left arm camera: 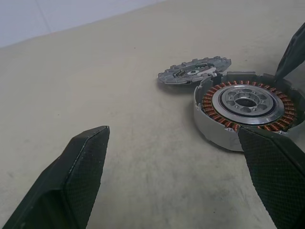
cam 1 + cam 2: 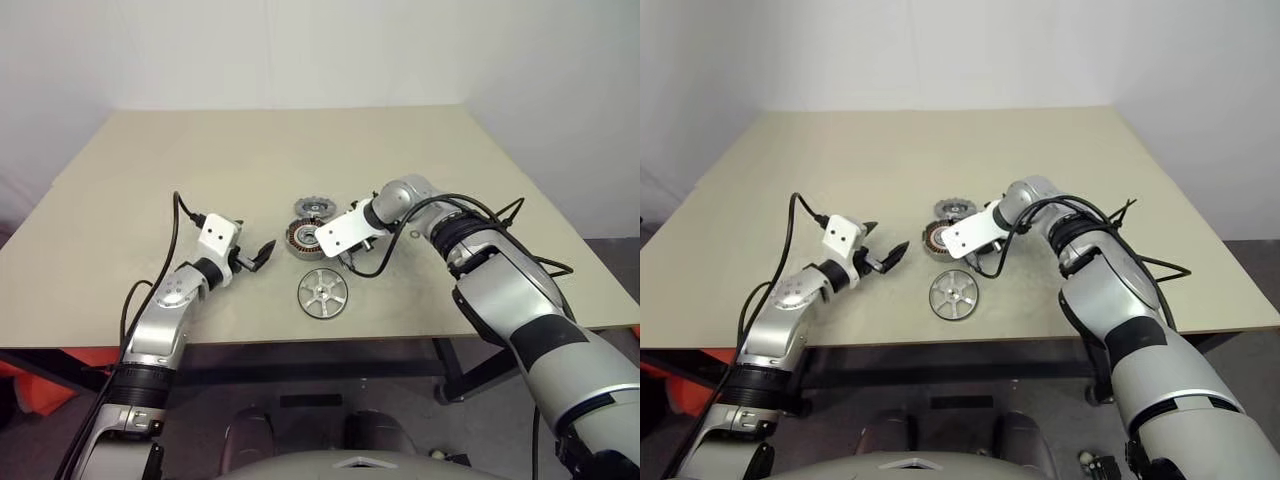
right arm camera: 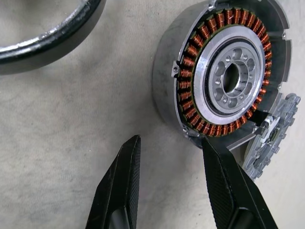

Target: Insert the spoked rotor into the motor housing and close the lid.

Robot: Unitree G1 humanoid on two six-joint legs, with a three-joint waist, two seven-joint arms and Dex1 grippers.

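Observation:
The motor housing (image 2: 301, 238), a thick ring with copper windings around a silver centre, lies in the middle of the table. Just behind it, touching its rim, sits the lid (image 2: 314, 208), grey with a notched edge. The spoked rotor (image 2: 322, 293) lies flat in front of the housing. My right gripper (image 3: 170, 140) points steeply down beside the housing, on its right side. It is open, with only table between its fingers. My left gripper (image 1: 174, 133) is open and hovers low, left of the housing (image 1: 245, 102), aimed toward it.
The beige table (image 2: 200, 150) stretches wide behind and to both sides of the parts. Its front edge runs close below the rotor. A black cable loops off my right forearm (image 2: 470, 215).

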